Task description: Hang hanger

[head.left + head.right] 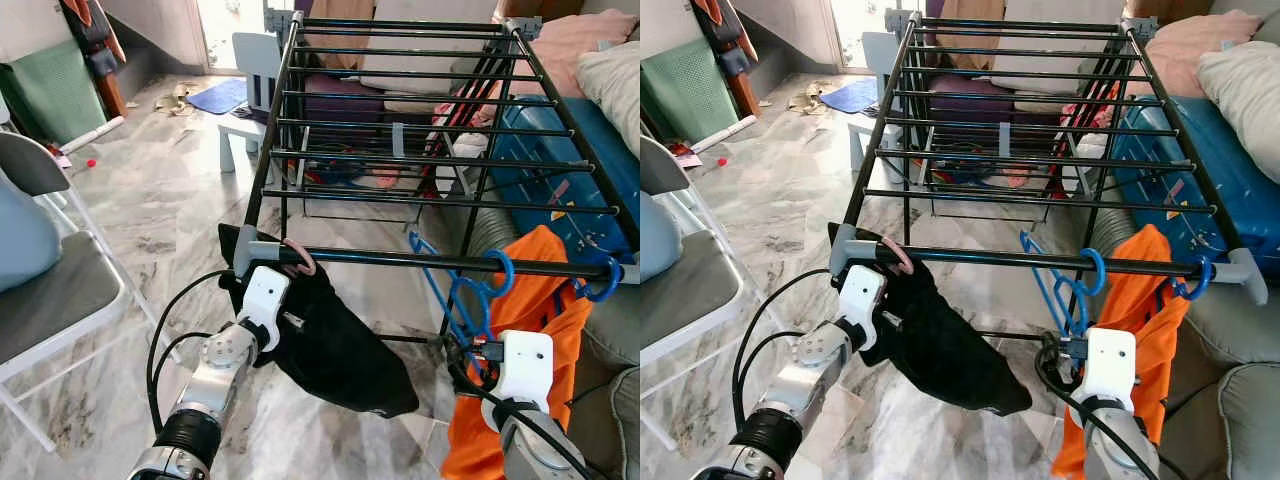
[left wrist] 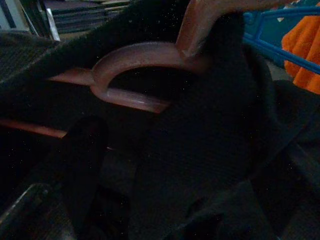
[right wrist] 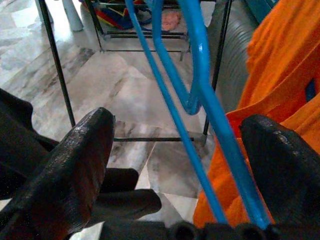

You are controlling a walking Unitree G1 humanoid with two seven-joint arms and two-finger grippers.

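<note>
We stand at the near end of a black drying rack (image 1: 420,150), both arms raised to its front rail (image 1: 400,260), where the hangers belong so the clothes can drop free of the bars.

Our left gripper (image 1: 290,290) is up against a pink hanger (image 1: 298,258) whose hook already curls over the rail near the grey corner joint; a black garment (image 1: 335,345) sags from it below and beside the jaws. In the left wrist view the pink hook (image 2: 142,55) arches just ahead of the jaws, with black cloth bunched in front of the camera. We cannot tell whether these jaws are spread or pinching, as the cloth hides them. We judge this hanger to be seated, or very nearly so.

Our right gripper (image 3: 185,165) reaches up under a blue hanger (image 1: 470,295) hooked on the same rail. An orange garment (image 1: 535,330) hangs on the outer side of these jaws. In the right wrist view the jaws are spread wide, one finger (image 3: 75,155) on either side of the blue wire frame (image 3: 200,90), which runs up between them without visible contact. We hold nothing here; the spread looks ready to close on the wire or to back away from it.
</note>
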